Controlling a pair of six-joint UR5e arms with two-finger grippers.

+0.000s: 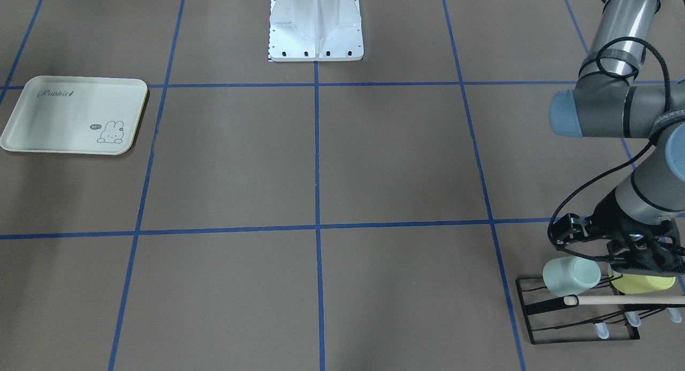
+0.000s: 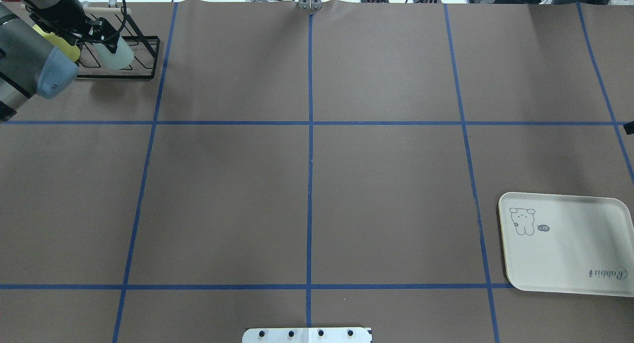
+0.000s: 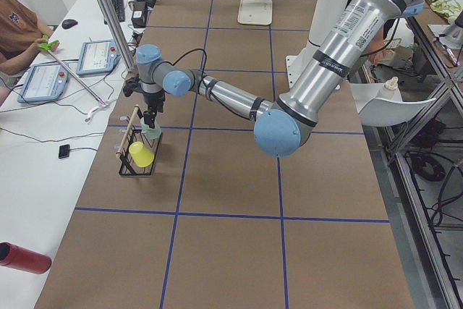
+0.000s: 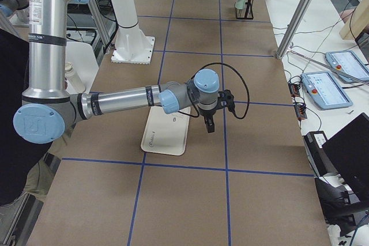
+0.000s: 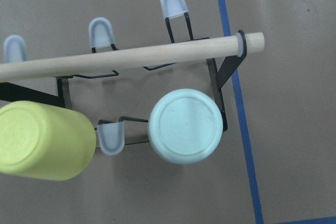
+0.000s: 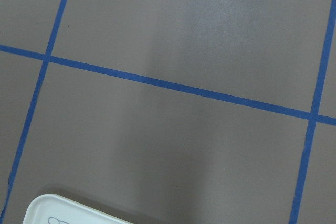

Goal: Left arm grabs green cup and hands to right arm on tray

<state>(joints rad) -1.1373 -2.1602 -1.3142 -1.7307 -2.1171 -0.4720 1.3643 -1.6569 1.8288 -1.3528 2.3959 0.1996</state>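
The pale mint-green cup (image 1: pixel 570 274) hangs bottom-out on a peg of a black wire rack (image 1: pixel 578 320) at the robot's far left. Its round base faces the left wrist camera (image 5: pixel 185 125). It also shows in the overhead view (image 2: pixel 118 56). My left gripper (image 1: pixel 637 256) hovers just above the rack and the cup, apart from them; its fingers do not show in the wrist view, so I cannot tell its state. The cream Rabbit tray (image 2: pixel 569 249) lies empty at the right. My right gripper (image 4: pixel 209 126) hangs beside the tray (image 4: pixel 167 136); I cannot tell its state.
A yellow-green cup (image 5: pixel 44 140) (image 1: pixel 645 284) hangs on the same rack next to the mint one, under my left wrist. A wooden dowel (image 5: pixel 131 59) runs across the rack's top. The robot's white base plate (image 1: pixel 316 33) stands at the middle of the table's edge.
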